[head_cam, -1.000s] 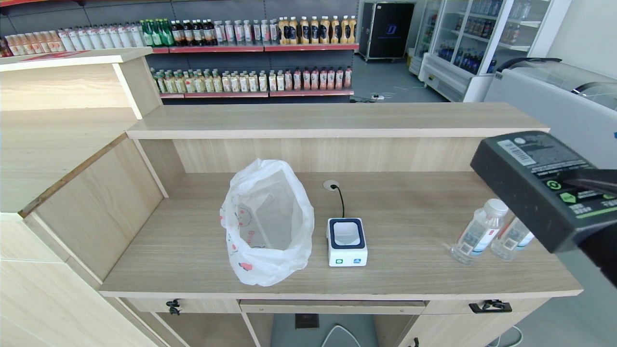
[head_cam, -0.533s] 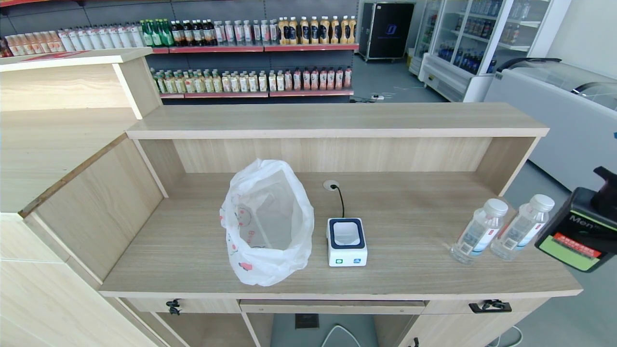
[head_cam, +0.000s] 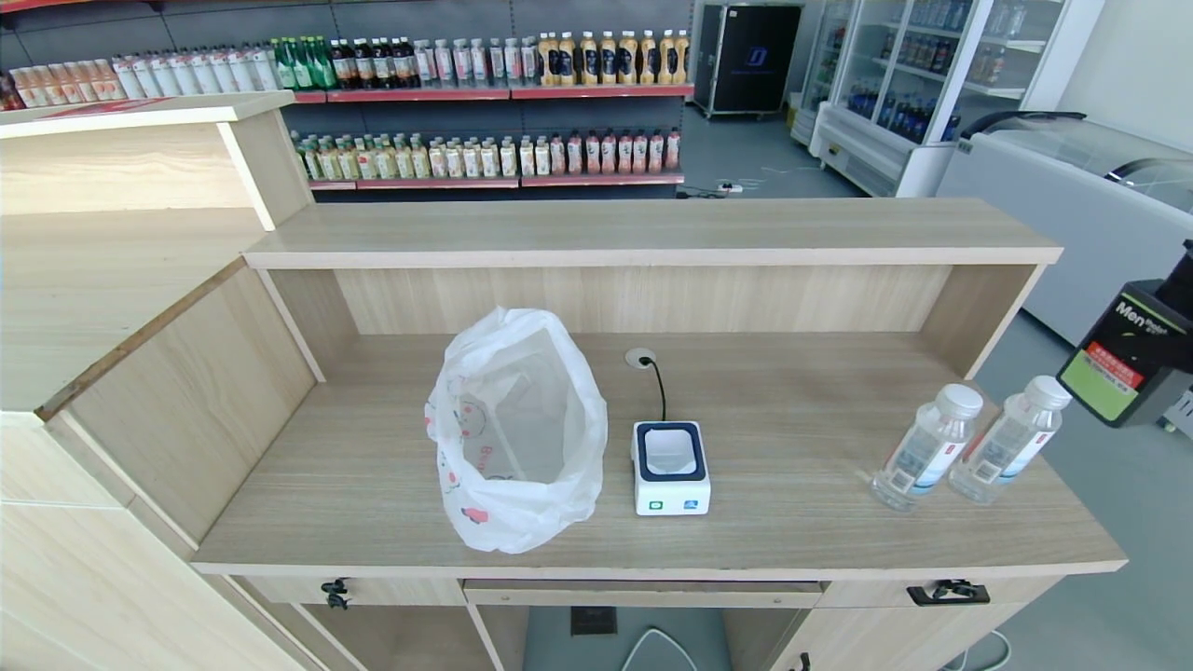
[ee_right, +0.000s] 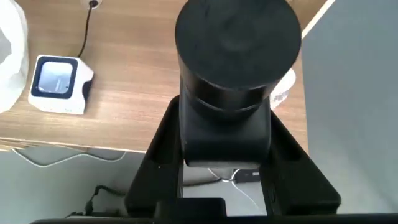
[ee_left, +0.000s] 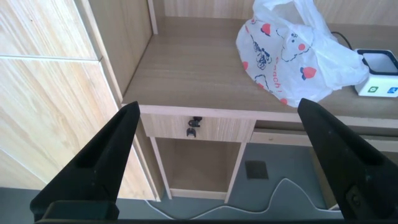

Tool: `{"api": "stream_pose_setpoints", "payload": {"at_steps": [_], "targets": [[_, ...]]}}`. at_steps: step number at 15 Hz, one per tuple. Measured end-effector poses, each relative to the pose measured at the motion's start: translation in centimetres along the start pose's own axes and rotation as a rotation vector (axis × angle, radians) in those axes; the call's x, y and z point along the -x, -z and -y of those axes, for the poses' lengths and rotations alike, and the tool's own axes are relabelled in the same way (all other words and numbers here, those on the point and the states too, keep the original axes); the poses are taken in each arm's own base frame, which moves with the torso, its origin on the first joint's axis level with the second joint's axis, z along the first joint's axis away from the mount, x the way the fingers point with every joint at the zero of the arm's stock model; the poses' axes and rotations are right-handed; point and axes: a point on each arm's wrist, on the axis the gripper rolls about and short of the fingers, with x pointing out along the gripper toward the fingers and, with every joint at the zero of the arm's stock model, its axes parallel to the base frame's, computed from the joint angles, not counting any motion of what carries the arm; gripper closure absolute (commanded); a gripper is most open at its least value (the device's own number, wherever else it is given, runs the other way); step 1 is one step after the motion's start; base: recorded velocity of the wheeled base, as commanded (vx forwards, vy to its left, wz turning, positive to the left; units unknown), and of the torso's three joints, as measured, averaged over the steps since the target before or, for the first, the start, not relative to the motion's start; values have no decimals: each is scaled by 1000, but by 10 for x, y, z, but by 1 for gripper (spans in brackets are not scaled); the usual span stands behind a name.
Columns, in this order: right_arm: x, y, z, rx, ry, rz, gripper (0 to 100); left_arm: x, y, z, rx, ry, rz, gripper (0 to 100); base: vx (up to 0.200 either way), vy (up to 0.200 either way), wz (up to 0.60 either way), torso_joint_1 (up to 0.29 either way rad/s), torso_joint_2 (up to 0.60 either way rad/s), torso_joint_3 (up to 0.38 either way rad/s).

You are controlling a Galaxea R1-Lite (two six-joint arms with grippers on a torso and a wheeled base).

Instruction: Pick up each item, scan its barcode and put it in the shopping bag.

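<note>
My right gripper (ee_right: 227,158) is shut on a black bottle (ee_right: 233,81) with a round black cap. In the head view the black bottle (head_cam: 1123,359) hangs tilted beyond the counter's right end, its green and red label facing me. Two clear water bottles (head_cam: 923,447) (head_cam: 1007,438) stand side by side at the counter's right end. The white barcode scanner (head_cam: 670,466) sits mid-counter, with the open white shopping bag (head_cam: 517,429) just left of it. My left gripper (ee_left: 217,112) hangs open, well above counter height in front of the counter's left part, nothing between its fingers.
The work surface is a wooden counter (head_cam: 792,522) with a raised back ledge and a side wall on the left. The scanner's black cable (head_cam: 658,382) runs to a hole behind it. Drink shelves and fridges stand far behind.
The black bottle was close to the head camera with its barcode side up; it swung out to the right past the counter's end, then rose a little with its label turned to me.
</note>
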Motion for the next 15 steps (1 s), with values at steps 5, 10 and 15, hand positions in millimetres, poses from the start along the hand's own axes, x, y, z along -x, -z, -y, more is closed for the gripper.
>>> {"api": "stream_pose_setpoints", "payload": {"at_steps": [5, 10, 15], "targets": [[-13, -3, -29, -78, -138, 105, 100, 0, 0, 0, 0, 0, 0, 0, 0, 0, 600, 2, 0, 1], [-22, 12, -59, -222, -283, 21, 100, 0, 0, 0, 0, -1, 0, 0, 0, 0, 240, 2, 3, 1], [-35, 20, -56, -344, -495, -19, 100, 0, 0, 0, 0, 1, 0, 0, 0, 0, 0, 0, 0, 0]]}}
